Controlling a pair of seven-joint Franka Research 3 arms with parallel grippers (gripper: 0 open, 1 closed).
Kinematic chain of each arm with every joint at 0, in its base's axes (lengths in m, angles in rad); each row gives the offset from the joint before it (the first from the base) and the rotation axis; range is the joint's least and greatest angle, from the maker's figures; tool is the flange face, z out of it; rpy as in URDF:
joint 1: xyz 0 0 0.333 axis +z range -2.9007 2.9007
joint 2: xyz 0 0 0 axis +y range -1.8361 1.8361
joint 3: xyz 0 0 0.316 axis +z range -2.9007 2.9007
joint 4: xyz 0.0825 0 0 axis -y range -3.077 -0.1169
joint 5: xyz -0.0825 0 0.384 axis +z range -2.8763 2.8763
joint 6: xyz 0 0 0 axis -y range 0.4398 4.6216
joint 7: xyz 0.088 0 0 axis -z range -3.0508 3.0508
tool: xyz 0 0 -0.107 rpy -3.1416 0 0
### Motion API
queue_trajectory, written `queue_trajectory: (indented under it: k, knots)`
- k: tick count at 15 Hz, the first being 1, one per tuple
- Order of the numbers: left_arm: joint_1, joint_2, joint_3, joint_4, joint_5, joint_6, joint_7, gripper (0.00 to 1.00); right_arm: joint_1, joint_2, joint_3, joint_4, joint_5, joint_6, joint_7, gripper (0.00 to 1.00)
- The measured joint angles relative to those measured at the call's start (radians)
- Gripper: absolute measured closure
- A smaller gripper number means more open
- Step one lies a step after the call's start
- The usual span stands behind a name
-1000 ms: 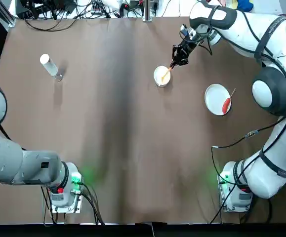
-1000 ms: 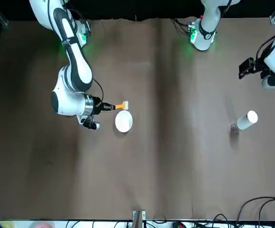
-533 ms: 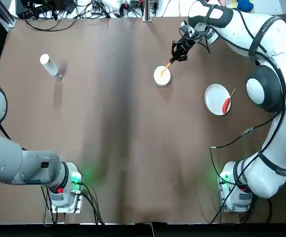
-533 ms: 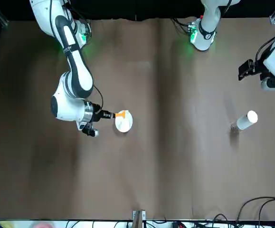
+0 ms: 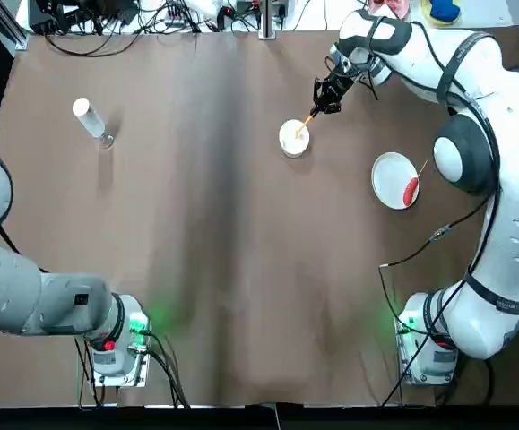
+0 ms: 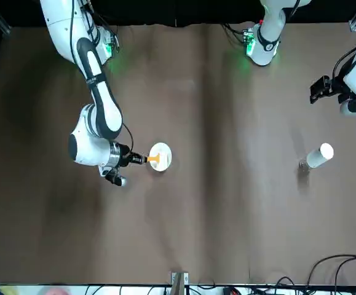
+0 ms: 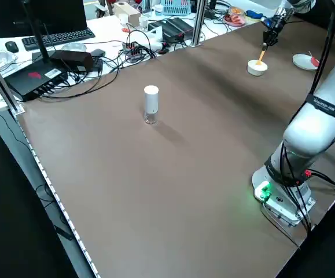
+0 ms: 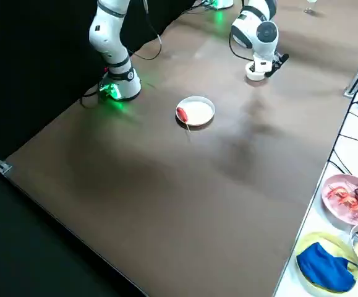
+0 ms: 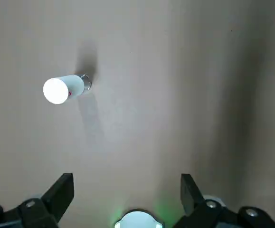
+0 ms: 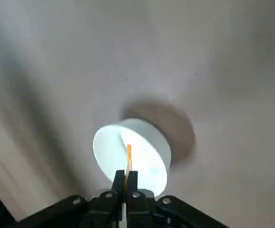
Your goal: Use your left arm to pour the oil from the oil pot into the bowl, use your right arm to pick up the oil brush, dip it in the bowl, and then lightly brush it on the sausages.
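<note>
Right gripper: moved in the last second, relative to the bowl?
Yes. In the top view the right gripper, shut on the oil brush, has pulled slightly toward the table's far edge, brush tip still inside the bowl.

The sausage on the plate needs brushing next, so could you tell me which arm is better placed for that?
Right. The right gripper is shut on the oil brush, dipped in the bowl, near the sausage; the left gripper hangs open, far off.

Brown table (image 5: pixel 223 269), cluttered cables (image 5: pixel 107 22) behind
</note>
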Motion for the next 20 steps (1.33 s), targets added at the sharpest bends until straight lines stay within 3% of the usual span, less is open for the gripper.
queue_trajectory:
  k: [2, 6, 8, 11, 13, 17, 20]
  knots:
    - [0.000, 0.000, 0.000, 0.000, 0.000, 0.000, 0.000, 0.01, 0.000, 0.005, 0.000, 0.003, 0.000, 0.014, 0.000, 0.93]
    - [0.000, -0.003, -0.001, 0.001, 0.000, 0.000, 0.000, 0.01, 0.000, 0.006, 0.000, 0.007, 0.001, 0.013, 0.000, 0.60]
    - [0.000, -0.004, -0.001, 0.001, 0.000, 0.000, 0.000, 0.01, -0.001, 0.006, -0.002, 0.009, 0.001, 0.010, 0.000, 0.57]
    - [0.000, -0.004, -0.001, 0.001, 0.000, 0.000, 0.000, 0.01, -0.021, 0.006, -0.013, 0.015, 0.000, -0.059, 0.000, 0.33]
    - [-0.001, -0.004, -0.002, 0.001, 0.000, 0.000, 0.000, 0.01, -0.054, 0.002, -0.025, 0.036, -0.027, -0.128, -0.006, 0.32]
    - [-0.005, -0.004, -0.004, 0.001, 0.000, -0.001, 0.000, 0.01, -0.099, -0.062, -0.089, 0.120, -0.233, -0.322, -0.009, 0.25]
    - [-0.005, -0.004, -0.004, 0.001, 0.000, -0.001, 0.000, 0.01, -0.107, -0.160, -0.139, 0.219, -0.468, -0.493, -0.010, 0.11]
